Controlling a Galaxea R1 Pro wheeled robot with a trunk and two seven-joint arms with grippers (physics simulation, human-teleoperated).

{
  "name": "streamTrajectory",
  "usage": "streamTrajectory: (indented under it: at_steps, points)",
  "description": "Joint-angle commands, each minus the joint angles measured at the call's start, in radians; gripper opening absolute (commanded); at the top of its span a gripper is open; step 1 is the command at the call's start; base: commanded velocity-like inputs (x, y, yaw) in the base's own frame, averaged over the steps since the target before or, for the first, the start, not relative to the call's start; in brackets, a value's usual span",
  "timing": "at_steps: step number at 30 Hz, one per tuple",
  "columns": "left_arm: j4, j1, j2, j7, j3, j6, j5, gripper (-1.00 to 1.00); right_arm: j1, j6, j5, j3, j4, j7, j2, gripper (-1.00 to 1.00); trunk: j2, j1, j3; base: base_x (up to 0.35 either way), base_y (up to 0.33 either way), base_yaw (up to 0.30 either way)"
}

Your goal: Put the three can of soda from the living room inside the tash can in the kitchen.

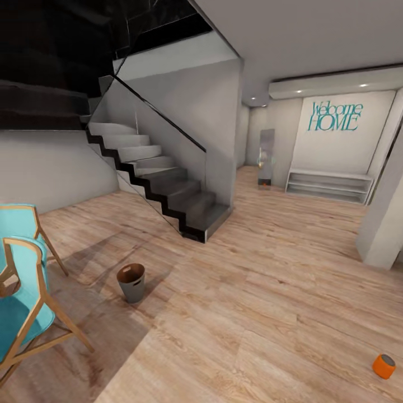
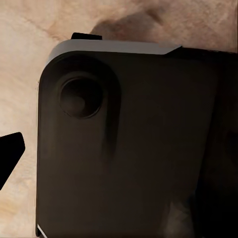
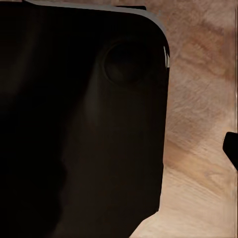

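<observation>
The trash can [image 1: 131, 282] stands upright on the wood floor at the lower left of the head view, a small round grey-brown bin with a coppery inside rim. One orange can of soda [image 1: 384, 366] lies on the floor far to the lower right, well apart from the bin. The other two cans are out of view. In the left wrist view a single black fingertip [image 2: 10, 154] pokes in at the picture's edge beside my dark base [image 2: 129, 144]. The right wrist view has another black fingertip [image 3: 232, 148] next to the same dark body [image 3: 79, 124]. Nothing is held that I can see.
Two turquoise wood-framed chairs [image 1: 22, 291] stand at the left, close to the bin. A dark staircase [image 1: 168, 190] with a glass rail rises behind it. A white wall corner [image 1: 383, 224] juts in at the right; a low white shelf [image 1: 327, 186] sits under "Welcome HOME" lettering.
</observation>
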Motion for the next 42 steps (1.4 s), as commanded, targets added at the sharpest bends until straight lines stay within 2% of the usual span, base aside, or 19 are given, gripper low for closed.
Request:
streamTrajectory:
  at_steps: [1, 7, 26, 42]
  points:
    - [0.000, 0.000, 0.000, 0.000, 0.000, 0.000, 0.000, 1.00, 0.000, 0.000, 0.000, -0.001, 0.000, 0.000, 0.000, 1.00, 0.000, 0.000, 0.000, 0.317, -0.181, 0.187]
    - [0.000, 0.000, 0.000, 0.000, 0.000, 0.000, 0.000, 1.00, 0.000, 0.000, 0.000, 0.001, 0.000, 0.000, 0.000, 1.00, 0.000, 0.000, 0.000, 0.317, -0.181, 0.130]
    - [0.000, 0.000, 0.002, 0.000, 0.000, 0.000, 0.002, 1.00, 0.000, 0.001, -0.004, 0.004, 0.000, 0.000, 0.000, 1.00, 0.000, 0.000, 0.000, 0.317, -0.179, 0.004]
    - [0.000, 0.000, 0.002, 0.000, 0.000, 0.000, 0.005, 1.00, 0.000, -0.002, 0.002, 0.001, 0.000, 0.000, 0.000, 1.00, 0.000, 0.000, 0.000, 0.317, -0.158, 0.234]
